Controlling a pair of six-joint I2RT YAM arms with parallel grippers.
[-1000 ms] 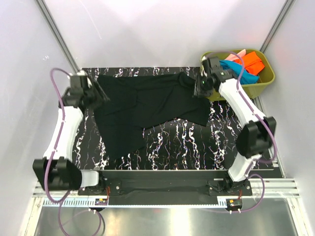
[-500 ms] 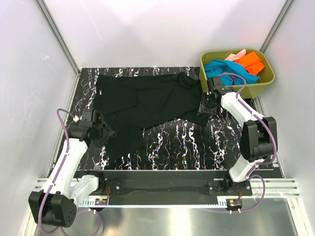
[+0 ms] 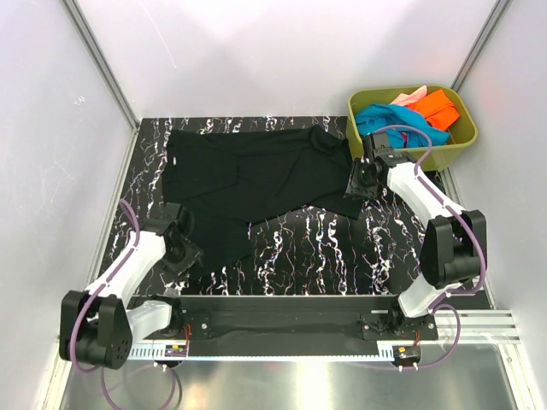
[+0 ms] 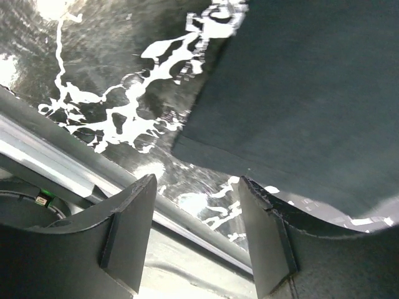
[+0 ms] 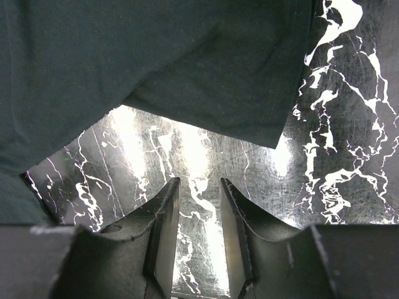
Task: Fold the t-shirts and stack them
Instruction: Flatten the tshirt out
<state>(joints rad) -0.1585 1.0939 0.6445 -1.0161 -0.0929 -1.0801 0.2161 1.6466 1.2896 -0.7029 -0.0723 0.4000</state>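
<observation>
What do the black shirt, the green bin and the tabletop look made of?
Black t-shirt: soft matte knit cloth, likely cotton; it creases and shows stitched hems.
Olive-green tub: probably moulded plastic; smooth walls, even rim.
Tabletop: glossy black with white marble-like veining, reflecting light; stone or laminate, can't tell.

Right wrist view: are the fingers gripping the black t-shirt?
No, the right fingers stand apart over bare tabletop, and the black t-shirt hem lies beyond their tips.
</observation>
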